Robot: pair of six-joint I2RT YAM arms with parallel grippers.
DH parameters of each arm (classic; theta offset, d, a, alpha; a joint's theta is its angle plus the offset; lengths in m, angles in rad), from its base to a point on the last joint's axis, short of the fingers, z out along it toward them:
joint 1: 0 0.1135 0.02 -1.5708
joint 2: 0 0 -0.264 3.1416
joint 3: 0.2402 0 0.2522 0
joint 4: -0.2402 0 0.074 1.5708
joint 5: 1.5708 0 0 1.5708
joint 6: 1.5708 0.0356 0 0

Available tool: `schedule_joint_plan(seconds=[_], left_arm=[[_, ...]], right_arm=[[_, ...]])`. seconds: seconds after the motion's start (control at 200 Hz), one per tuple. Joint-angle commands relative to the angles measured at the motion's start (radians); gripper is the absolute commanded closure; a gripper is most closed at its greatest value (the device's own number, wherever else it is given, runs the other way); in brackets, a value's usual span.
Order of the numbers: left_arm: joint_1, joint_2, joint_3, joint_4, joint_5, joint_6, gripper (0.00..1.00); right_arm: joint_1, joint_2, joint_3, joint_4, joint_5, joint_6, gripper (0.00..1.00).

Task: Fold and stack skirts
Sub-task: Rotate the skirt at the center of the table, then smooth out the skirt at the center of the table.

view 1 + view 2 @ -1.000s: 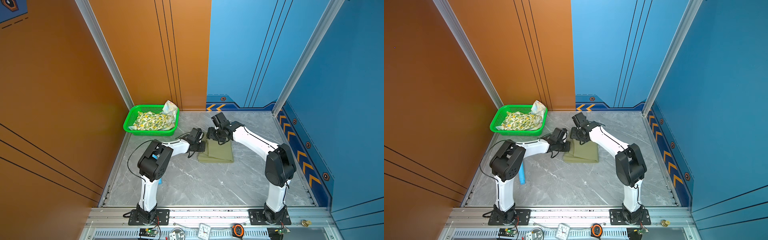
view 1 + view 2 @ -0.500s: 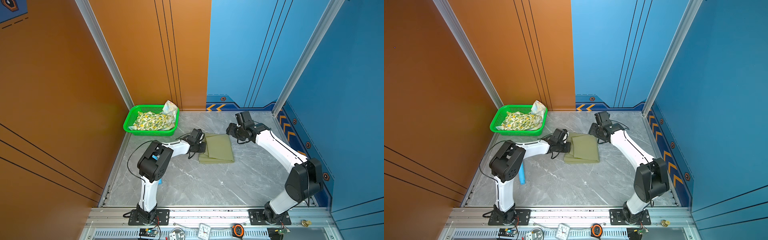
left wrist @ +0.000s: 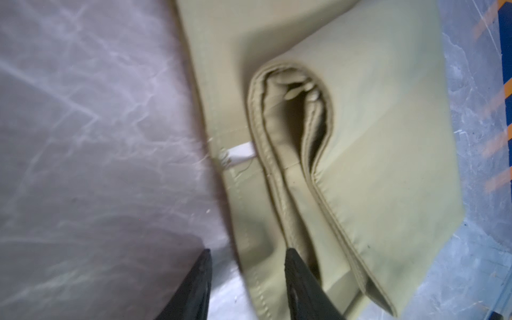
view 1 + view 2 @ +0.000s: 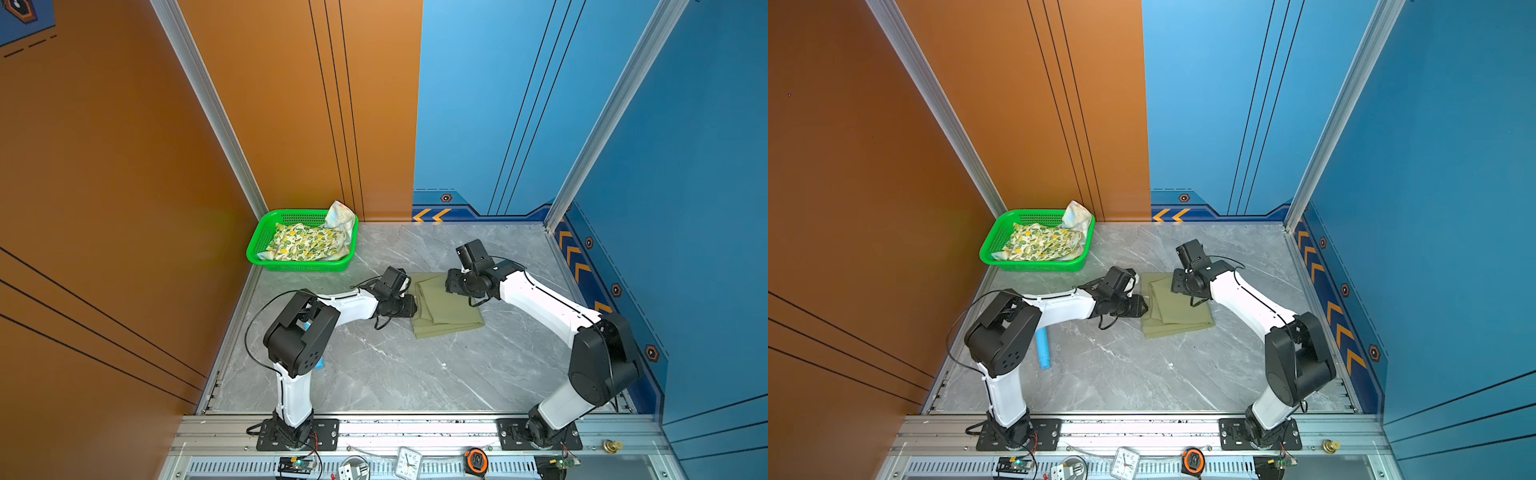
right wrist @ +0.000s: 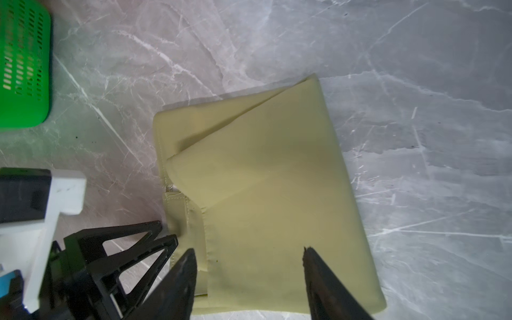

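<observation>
The olive-green skirt lies folded on the marble table, its top layer folded askew; a rolled inner fold shows in the left wrist view. My left gripper is open at the skirt's left edge, with the hem of the bottom layer lying between its fingers. My right gripper hangs open over the skirt's far edge, gripping nothing. The lemon-print skirt and the pastel skirt lie in the basket.
The green basket stands in the far left corner. A light-blue toy lies near the left arm's elbow. A clock and a tape measure sit on the front rail. Walls close in on three sides.
My left gripper has opened at the skirt's left edge. My right gripper swung away to the right, then came back over the skirt's far edge.
</observation>
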Motion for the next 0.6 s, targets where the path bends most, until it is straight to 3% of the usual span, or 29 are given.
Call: schedule_joint_plan(seconds=[0.0, 0.305, 0.596], left_arm=[[0.041, -0.049, -0.043, -0.011, 0.048, -0.064, 0.56], [0.048, -0.012, -0.057, 0.023, 0.036, -0.13, 0.64], [0.03, 0.034, -0.012, 0.054, 0.027, -0.148, 0.67]], right_arm=[[0.048, 0.063, 0.015, 0.016, 0.028, -0.052, 0.4], [0.15, 0.214, 0.094, 0.005, 0.064, -0.099, 0.42], [0.196, 0.295, 0.154, -0.052, 0.173, -0.125, 0.48]])
